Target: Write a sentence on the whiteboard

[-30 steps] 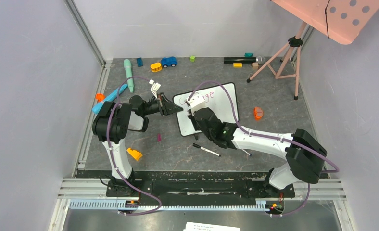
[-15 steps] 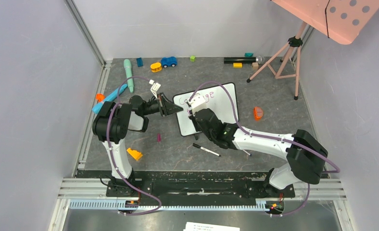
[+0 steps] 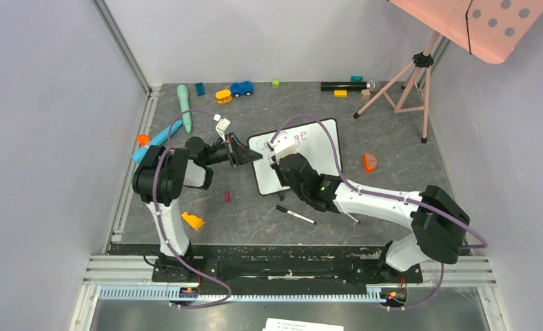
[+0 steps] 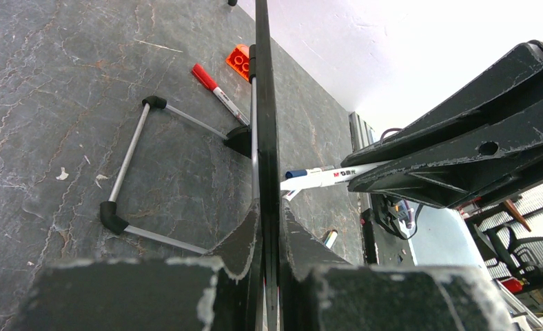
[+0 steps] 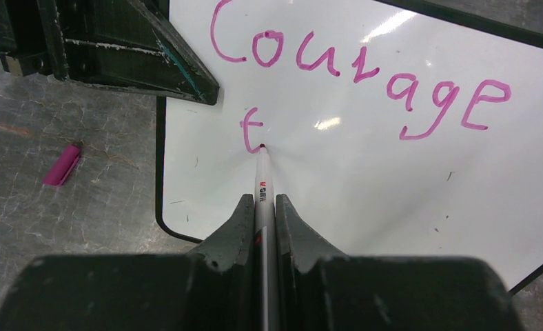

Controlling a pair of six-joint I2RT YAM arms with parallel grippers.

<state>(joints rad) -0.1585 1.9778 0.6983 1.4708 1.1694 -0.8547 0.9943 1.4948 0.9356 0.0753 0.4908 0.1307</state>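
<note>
Right wrist: R fingers (image 5: 241, 222) pinch 1 marker (image 5: 263, 185), L fingers (image 4: 242, 245) clamp 1 whiteboard (image 5: 365, 186) edge.

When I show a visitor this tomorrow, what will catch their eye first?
The whiteboard at the table's centre, its pink sentence so far reading "Courage" and a "t" below. The right gripper presses a marker tip to that "t", while the left gripper clamps the board's left edge.
</note>
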